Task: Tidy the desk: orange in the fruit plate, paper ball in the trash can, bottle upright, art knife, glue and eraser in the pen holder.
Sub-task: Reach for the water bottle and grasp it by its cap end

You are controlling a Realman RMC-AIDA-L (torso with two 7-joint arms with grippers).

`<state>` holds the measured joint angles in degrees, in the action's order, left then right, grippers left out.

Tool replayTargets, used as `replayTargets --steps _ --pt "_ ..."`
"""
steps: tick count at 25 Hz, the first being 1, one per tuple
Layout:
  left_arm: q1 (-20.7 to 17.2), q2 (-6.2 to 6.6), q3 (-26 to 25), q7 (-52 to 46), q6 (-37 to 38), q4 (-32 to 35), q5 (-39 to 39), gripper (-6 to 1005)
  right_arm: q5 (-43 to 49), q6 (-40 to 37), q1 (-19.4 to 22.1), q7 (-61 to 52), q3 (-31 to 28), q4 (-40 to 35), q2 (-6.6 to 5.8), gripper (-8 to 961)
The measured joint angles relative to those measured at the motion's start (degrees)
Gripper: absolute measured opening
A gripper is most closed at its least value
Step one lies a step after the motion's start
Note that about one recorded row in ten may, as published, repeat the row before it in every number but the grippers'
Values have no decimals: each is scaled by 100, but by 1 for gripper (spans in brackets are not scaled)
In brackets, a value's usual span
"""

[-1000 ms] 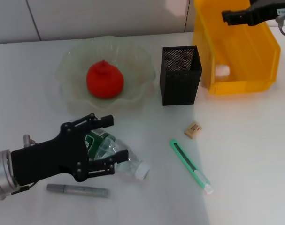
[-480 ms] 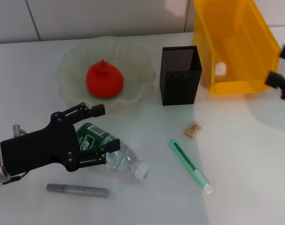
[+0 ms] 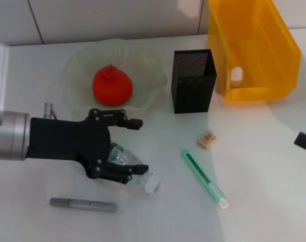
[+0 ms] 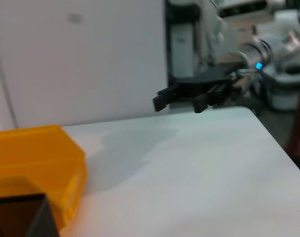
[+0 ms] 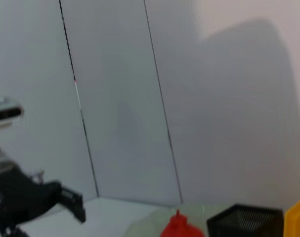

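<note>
Bottle (image 3: 137,174) lies on its side, cap toward the knife (image 3: 205,179), below the spread left tool (image 3: 137,146) fingers.

A white desk (image 3: 263,201) seen from above. The left end effector (image 3: 135,146), black, hovers above a clear plastic bottle (image 3: 135,171) lying on its side, fingers spread. A red fruit (image 3: 112,85) sits in a glass plate (image 3: 74,70). Nearby: black mesh pen holder (image 3: 193,80), yellow bin (image 3: 253,48), eraser (image 3: 207,139), green art knife (image 3: 204,178), grey glue stick (image 3: 82,204).
</note>
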<state>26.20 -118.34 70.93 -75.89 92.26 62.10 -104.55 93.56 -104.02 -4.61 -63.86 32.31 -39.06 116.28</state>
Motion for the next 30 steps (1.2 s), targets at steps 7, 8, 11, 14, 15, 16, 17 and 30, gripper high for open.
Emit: replayTargets --steps 7,8,11,14,15,16,17,30 --pt "590 -22 757 -338 -55 686 -867 716 339 -45 89 145 -13 194 92 827" --pt "794 -35 1005 -493 -120 707 -1095 716 358 -60 90 175 -11 293 102 827" --pt "984 -52 1317 -633 -278 740 -1357 714 403 -60 82 180 -9 401 108 827" --pt "1197 -73 1942 -840 -573 865 -1852 713 494 -27 85 200 -12 498 118 826" --pt "1244 -75 2141 -951 -670 922 -2018 713 508 -20 93 207 -13 528 123 826" --pt "1310 -78 2384 -1095 -757 991 -2182 712 513 -19 100 213 -14 557 126 826" --pt "1370 -79 2572 -1204 -817 1043 -2311 712 516 -20 112 216 -14 582 128 826" --pt "1919 -85 3737 -1474 -1141 784 -3035 706 544 -34 221 223 -23 658 181 826"
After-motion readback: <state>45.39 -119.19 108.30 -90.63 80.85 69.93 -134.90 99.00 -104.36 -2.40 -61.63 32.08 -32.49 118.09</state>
